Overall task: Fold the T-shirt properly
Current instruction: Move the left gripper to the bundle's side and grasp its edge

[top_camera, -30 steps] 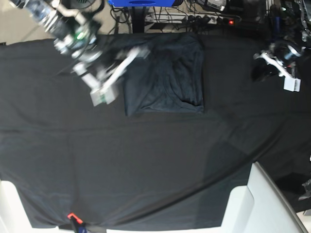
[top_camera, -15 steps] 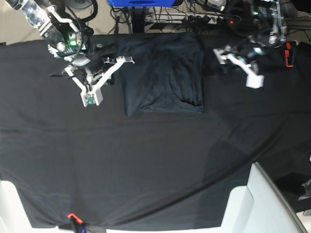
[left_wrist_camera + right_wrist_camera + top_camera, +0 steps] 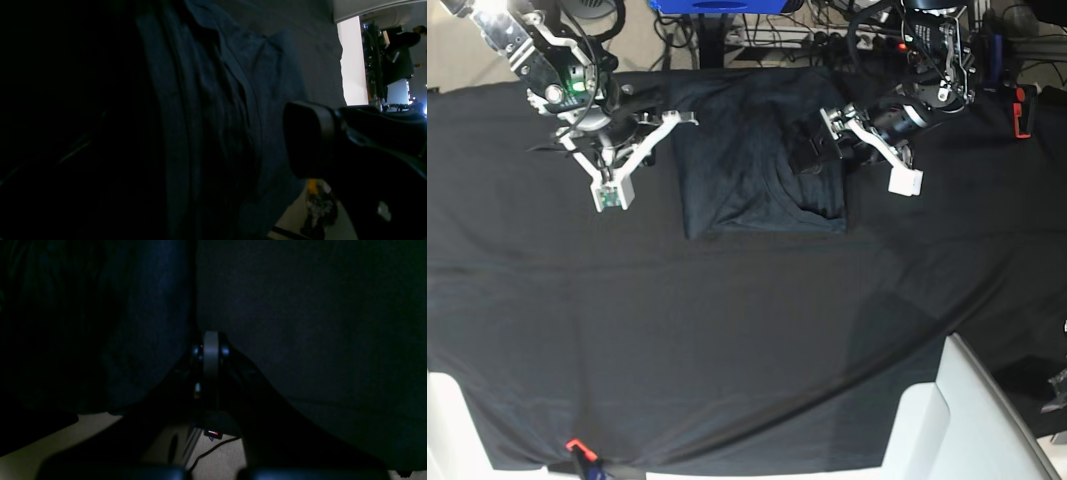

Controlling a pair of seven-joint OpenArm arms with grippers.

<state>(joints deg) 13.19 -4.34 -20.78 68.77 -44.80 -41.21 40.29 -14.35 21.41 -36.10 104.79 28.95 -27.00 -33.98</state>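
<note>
A black tablecloth (image 3: 727, 340) covers the whole tabletop. The T-shirt (image 3: 762, 160) lies folded into a rectangle near the far edge, about midway along it. The left gripper (image 3: 857, 140) stands spread wide at its right side; the right gripper (image 3: 622, 160) is pressed together, empty, just beside its left side. The knit looks soft, light and limp, best pinched at a hemmed edge.

black tablecloth (image 3: 727, 330) | white chair (image 3: 957, 420) bottom right | cables (image 3: 847, 30) behind

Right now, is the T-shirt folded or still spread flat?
Folded. In the base view the T-shirt lies as a compact rectangle on the black tablecloth, no sleeves sticking out, with overlapping layers showing near its lower right.
</note>
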